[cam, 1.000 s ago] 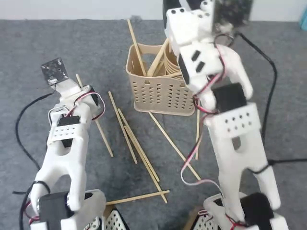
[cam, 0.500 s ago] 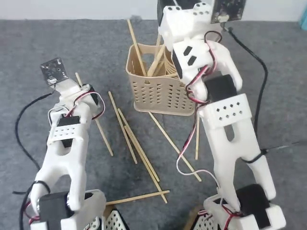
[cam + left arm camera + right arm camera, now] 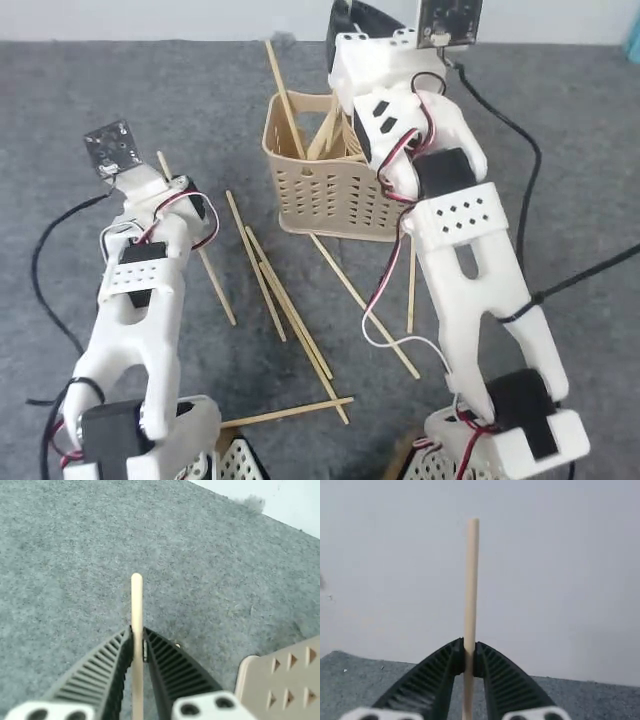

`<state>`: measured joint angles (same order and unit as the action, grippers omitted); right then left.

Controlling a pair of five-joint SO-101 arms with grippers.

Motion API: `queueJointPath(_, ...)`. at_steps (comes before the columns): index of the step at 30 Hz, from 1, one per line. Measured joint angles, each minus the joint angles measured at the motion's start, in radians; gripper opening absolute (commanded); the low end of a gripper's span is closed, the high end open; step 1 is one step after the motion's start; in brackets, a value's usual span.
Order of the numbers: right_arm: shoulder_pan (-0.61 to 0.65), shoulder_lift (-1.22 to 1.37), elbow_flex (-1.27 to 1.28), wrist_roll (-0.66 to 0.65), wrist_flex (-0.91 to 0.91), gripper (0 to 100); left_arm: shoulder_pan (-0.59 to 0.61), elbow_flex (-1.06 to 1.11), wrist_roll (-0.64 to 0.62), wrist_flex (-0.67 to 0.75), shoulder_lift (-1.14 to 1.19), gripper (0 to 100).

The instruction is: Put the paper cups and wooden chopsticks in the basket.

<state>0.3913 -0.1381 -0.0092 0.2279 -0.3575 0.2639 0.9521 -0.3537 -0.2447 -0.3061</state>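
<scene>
No text, number, label or sign can be read in any of the views. The small dark square circuit board [image 3: 110, 148] at the upper left of the high view carries pale specks. So does the second dark circuit board [image 3: 450, 18] at the top edge, right of centre. On both, the specks are too small to make out as letters or figures. The beige perforated plastic basket [image 3: 330, 195] in the upper middle has plain rows of holes on its wall. Its corner at the lower right of the left wrist view [image 3: 285, 680] has small triangular cut-outs, which are a pattern and not signs.
</scene>
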Motion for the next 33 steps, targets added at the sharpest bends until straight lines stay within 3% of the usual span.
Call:
queueJointPath(5,0.0,0.012,0.026,0.0,-0.041,20.0,0.002,0.0,0.0,0.0,0.0,1)
queueJointPath(16,0.0,-0.121,0.026,-0.017,-0.198,3.6,0.002,0.0,0.0,0.0,0.0,1)
queueJointPath(25,-0.023,-0.479,0.025,-0.017,-0.71,0.9,0.002,0.0,0.0,0.0,0.0,1)
queueJointPath(30,-0.026,-0.52,0.063,-0.025,-1.071,0.9,0.002,0.0,0.006,0.0,0.0,1)
queueJointPath(33,-0.031,-0.525,0.195,-0.028,-1.166,0.9,0.002,0.0,0.006,0.0,0.0,1)
